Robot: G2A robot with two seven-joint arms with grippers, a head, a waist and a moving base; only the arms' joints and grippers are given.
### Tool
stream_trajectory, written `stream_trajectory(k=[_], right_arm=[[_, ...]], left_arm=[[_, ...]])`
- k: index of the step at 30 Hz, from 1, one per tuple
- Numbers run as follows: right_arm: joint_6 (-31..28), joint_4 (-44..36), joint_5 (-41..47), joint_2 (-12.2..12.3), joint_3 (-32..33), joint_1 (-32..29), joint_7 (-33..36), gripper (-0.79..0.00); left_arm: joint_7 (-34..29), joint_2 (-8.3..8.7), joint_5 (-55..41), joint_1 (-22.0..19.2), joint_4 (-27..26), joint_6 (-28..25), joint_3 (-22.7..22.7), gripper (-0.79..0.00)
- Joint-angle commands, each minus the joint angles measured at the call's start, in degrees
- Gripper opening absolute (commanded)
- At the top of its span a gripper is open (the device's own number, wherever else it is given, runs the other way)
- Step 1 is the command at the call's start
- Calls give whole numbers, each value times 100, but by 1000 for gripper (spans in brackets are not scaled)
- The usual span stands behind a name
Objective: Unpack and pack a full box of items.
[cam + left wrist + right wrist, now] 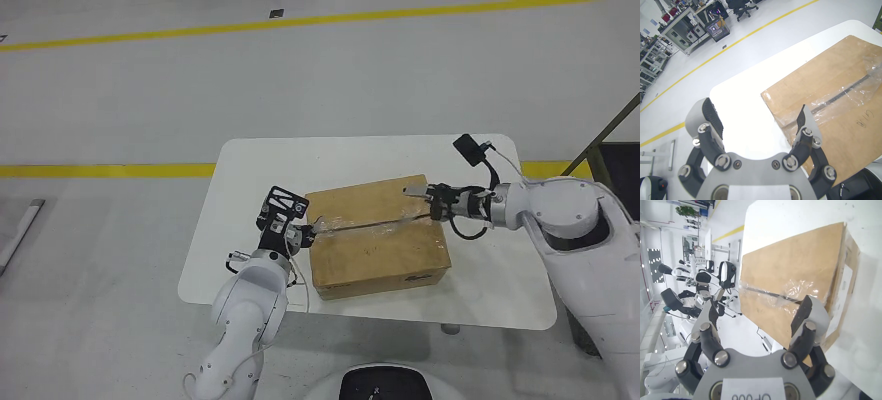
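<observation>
A closed brown cardboard box (375, 235) sits in the middle of the white table (250, 170). Clear tape runs along its dark centre seam (365, 226) and is crumpled at both ends. My left gripper (304, 232) is at the seam's left end, open, with one fingertip (802, 115) over the box edge (838, 91) and the other fingertip (710, 111) above bare table. My right gripper (428, 195) is at the seam's right end, open, with one fingertip (802, 309) just above the taped flap (791, 272). Nothing is between either pair of fingers.
The table (745, 94) has bare surface to the left of and behind the box. A yellow floor line (110, 170) runs past the table. Benches with equipment (696, 32) and other robots (702, 279) stand far off in the room.
</observation>
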Motion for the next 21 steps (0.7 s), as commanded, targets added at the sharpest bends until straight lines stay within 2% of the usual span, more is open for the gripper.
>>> stream_trajectory(k=[1,2,3,9,11,14,19,21], right_arm=[[156,79,-202,-5,-216,147,65,-80],[240,105,-242,-9,-312,202,134,-256],[286,147,-328,-9,-420,256,226,-376],[359,421,-570,-29,-824,517,277,-425],[373,510,-639,-36,-926,566,215,-533],[389,625,-663,-53,-1068,644,165,-585],[439,770,-688,-86,-1294,769,101,-533],[440,818,-671,-97,-1356,812,72,-542]], left_arm=[[3,-2,9,9,-7,13,0,0],[-3,-3,12,14,-15,23,-3,0],[-3,-4,18,18,-25,30,-5,0],[5,-9,25,54,-40,62,-22,0],[-7,-10,40,62,-46,68,-27,0],[-17,-12,30,67,-76,61,-41,0],[-13,-15,22,61,-72,39,-64,0],[-2,-16,21,57,-55,34,-69,0]])
